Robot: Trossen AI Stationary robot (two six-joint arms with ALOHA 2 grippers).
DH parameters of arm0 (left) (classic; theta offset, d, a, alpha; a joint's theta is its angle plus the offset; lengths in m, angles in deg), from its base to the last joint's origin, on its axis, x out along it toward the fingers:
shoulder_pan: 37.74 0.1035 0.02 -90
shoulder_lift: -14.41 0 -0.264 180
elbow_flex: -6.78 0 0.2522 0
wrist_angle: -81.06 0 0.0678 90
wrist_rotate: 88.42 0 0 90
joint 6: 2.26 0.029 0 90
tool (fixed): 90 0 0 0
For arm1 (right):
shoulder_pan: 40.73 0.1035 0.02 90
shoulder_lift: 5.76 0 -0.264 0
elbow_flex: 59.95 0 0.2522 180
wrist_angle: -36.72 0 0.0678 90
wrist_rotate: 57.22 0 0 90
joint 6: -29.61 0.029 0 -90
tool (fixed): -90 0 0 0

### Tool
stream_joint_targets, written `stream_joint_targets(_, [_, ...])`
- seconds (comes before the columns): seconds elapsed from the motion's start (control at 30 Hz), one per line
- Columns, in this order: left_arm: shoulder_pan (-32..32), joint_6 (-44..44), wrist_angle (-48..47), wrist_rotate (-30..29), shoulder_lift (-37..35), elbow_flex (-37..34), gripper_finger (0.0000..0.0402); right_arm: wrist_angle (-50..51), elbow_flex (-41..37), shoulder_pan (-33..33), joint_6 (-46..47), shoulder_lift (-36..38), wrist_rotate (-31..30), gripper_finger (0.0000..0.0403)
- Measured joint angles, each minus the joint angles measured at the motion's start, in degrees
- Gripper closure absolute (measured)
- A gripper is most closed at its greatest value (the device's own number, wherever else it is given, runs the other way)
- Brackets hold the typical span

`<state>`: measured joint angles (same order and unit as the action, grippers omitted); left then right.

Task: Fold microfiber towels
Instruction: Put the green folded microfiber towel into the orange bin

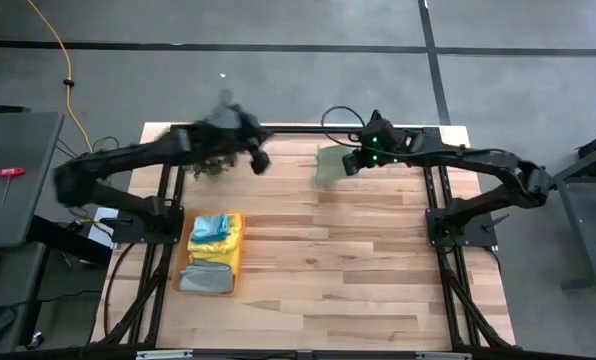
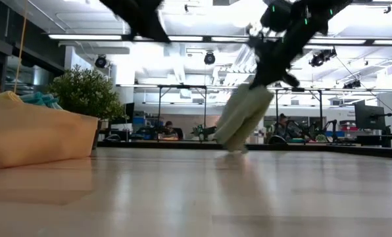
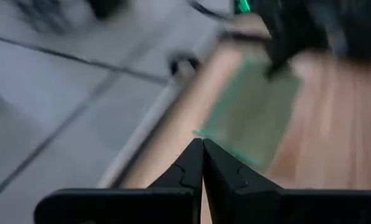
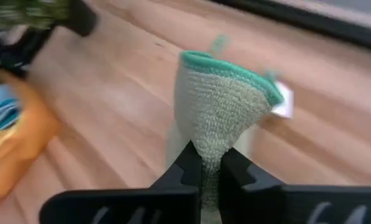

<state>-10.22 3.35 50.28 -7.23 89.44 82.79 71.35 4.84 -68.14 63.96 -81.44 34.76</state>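
One pale green towel [image 1: 326,166] hangs near the desk's [image 1: 358,270] far edge, pinched in the right gripper [image 1: 349,162], jaws clamped on it. Left gripper [image 1: 261,161], jaws closed and empty, hovers just left; wide bare desk lies nearer.

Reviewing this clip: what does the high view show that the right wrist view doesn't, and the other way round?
Only the high view shows both whole arms over the table, the left gripper shut and empty near the far edge, and the grey towel at the near end of the orange tray.

Only the right wrist view shows the grip close up: the right gripper shut on the pale green towel, with its teal edge and white tag.

Both show that towel, the tray with blue and yellow towels, and the plant.
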Motion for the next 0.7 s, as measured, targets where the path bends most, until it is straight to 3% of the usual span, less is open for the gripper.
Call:
stream_joint_targets(0.13, [-0.9, -8.6, -0.4, -4.5, -11.8, 0.1, 0.0401, 8.0, 8.5, 1.6, -6.9, 0.8, 1.3, 0.0401])
stream_joint_targets(0.33, [-1.7, -16.0, -1.2, -5.6, -25.1, 0.1, 0.0401, 14.1, 21.1, 5.2, -12.9, -0.7, 13.7, 0.0402])
stream_joint_targets(0.47, [-1.7, -16.4, -3.1, -5.7, -30.3, 0.1, 0.0401, 17.7, 27.8, 9.1, -12.8, -3.2, 19.0, 0.0402])
stream_joint_targets(0.7, [-1.8, -15.9, -5.7, -5.4, -34.5, 0.1, 0.0401, 15.9, 34.2, 19.0, -10.1, -10.6, 21.6, 0.0402])
